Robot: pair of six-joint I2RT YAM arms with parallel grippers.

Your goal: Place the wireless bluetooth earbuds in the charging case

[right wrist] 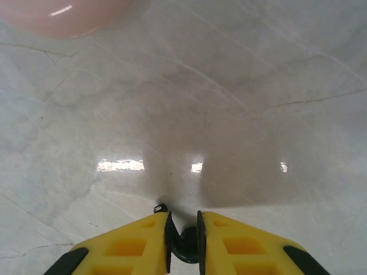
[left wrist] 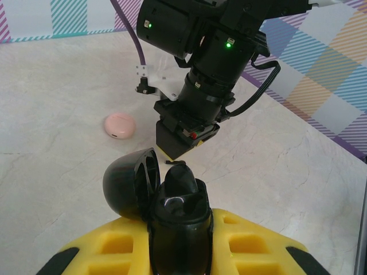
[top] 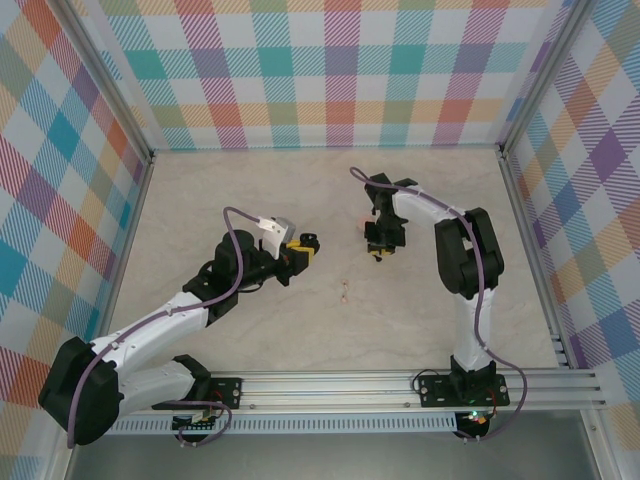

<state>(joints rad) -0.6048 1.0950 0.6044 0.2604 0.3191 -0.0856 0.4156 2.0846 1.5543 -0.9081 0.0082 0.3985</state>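
My left gripper (left wrist: 180, 224) is shut on the black charging case (left wrist: 179, 200). The case's lid (left wrist: 129, 182) hangs open to the left, and a dark rounded shape stands up in the case's mouth. From above, this gripper (top: 302, 252) sits left of centre. My right gripper (right wrist: 183, 219) points down close to the table and is shut on a small black earbud (right wrist: 187, 247), pinched between its yellow fingers (right wrist: 132, 243). In the left wrist view the right gripper (left wrist: 182, 150) hovers just beyond the open case.
A round pink puck (left wrist: 119, 125) lies on the marble table (top: 430, 330) just left of the right gripper, seen also as the pink puck (right wrist: 57, 14). A tiny pinkish speck (top: 345, 291) lies mid-table, too small to identify. Checked walls ring the table.
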